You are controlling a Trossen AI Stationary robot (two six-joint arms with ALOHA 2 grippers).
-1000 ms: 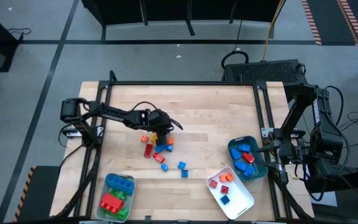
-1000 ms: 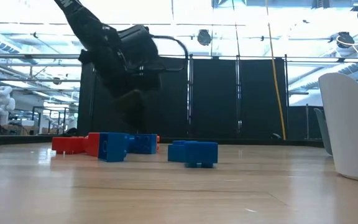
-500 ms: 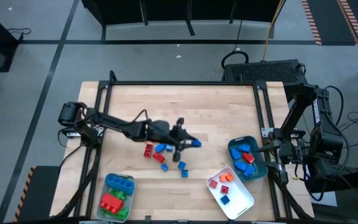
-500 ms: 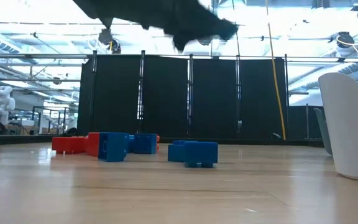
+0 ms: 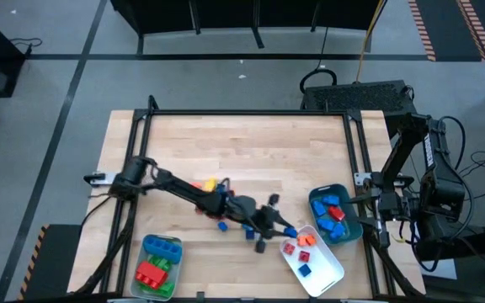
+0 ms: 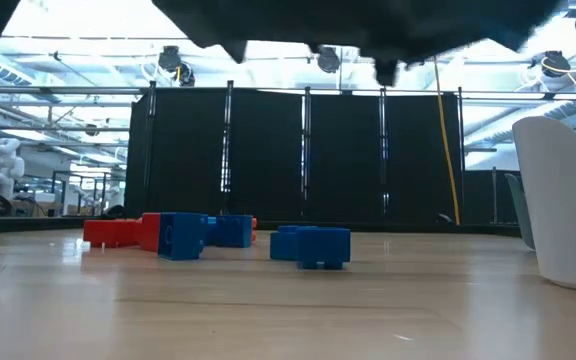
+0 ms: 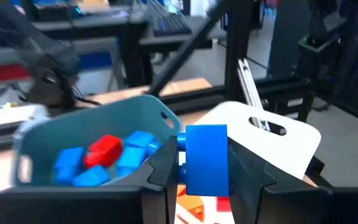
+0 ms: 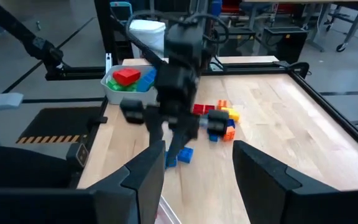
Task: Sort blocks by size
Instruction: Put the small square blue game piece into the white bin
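My left gripper (image 5: pixel 278 225) reaches across the table and is shut on a blue brick (image 7: pixel 205 158), just left of the white tray (image 5: pixel 322 271). The teal tray (image 5: pixel 349 227) behind it holds blue and red bricks. Loose bricks (image 5: pixel 211 187) in red, orange and blue lie flat on the table's middle, partly under the left arm; they also show in the low view (image 6: pixel 178 234). My right gripper (image 8: pixel 197 186) waits open and empty at the table's right edge, beside the teal tray. My left gripper pinches the blue brick by two opposite side faces (image 7: pixel 188 163) between its two fingers (image 7: pixel 248 177). The fingers come slanting from the table's left. The brick stands upright between them, lifted clear of the table.
A grey tray (image 5: pixel 145 248) at the near left holds green, blue and red bricks. The white tray holds a few orange, red and blue bricks (image 5: pixel 301 246). Bare wood lies along the table's far side. Black frame rails border the table.
My left gripper has left the pile of bricks and gone toward the table's right and near edges, up to the white tray. It has carried the blue brick with it, lifted clear of the table. The remaining bricks lie as before.
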